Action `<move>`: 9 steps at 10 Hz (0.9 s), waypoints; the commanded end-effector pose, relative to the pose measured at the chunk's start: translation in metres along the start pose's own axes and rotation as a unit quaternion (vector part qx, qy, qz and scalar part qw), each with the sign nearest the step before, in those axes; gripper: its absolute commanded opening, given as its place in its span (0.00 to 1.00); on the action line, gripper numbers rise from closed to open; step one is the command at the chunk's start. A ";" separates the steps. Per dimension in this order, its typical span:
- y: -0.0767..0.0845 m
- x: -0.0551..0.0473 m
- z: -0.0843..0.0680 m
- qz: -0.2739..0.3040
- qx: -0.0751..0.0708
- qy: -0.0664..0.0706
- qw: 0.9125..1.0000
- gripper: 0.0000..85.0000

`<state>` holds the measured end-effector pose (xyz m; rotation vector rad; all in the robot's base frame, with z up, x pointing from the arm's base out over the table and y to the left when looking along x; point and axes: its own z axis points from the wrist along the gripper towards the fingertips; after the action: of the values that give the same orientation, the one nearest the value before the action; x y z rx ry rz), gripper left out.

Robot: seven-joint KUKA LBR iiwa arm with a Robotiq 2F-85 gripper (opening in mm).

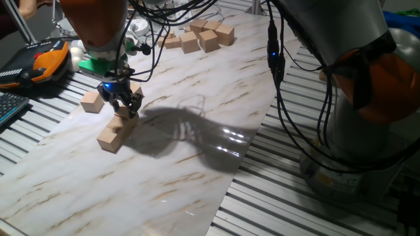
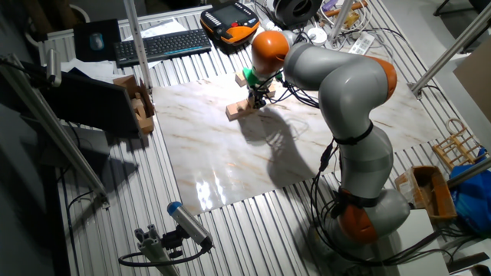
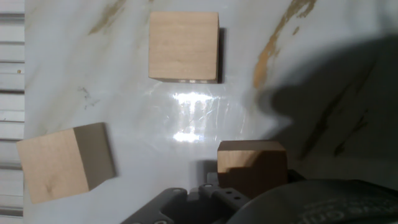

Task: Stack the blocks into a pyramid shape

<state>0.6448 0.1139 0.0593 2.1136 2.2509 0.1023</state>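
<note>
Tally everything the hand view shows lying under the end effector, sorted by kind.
Wooden cubes: 3
Marble-patterned board: 1
Total: 4

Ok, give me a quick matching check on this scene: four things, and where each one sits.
Things:
1. gripper
2. far block group
3. teach pendant
4. keyboard

Places:
A. far end of the marble board
B. over the near blocks
C. off the board, orange
D. left edge, black

Pairs: 1-B, 2-A, 3-C, 4-D
</note>
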 end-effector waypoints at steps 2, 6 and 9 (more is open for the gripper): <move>0.000 0.000 0.000 0.001 0.000 0.000 1.000 0.00; 0.000 0.000 0.002 0.004 -0.001 0.000 1.000 0.00; 0.000 0.000 0.002 0.007 0.000 -0.001 1.000 0.00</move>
<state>0.6447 0.1142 0.0568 2.1281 2.2364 0.1011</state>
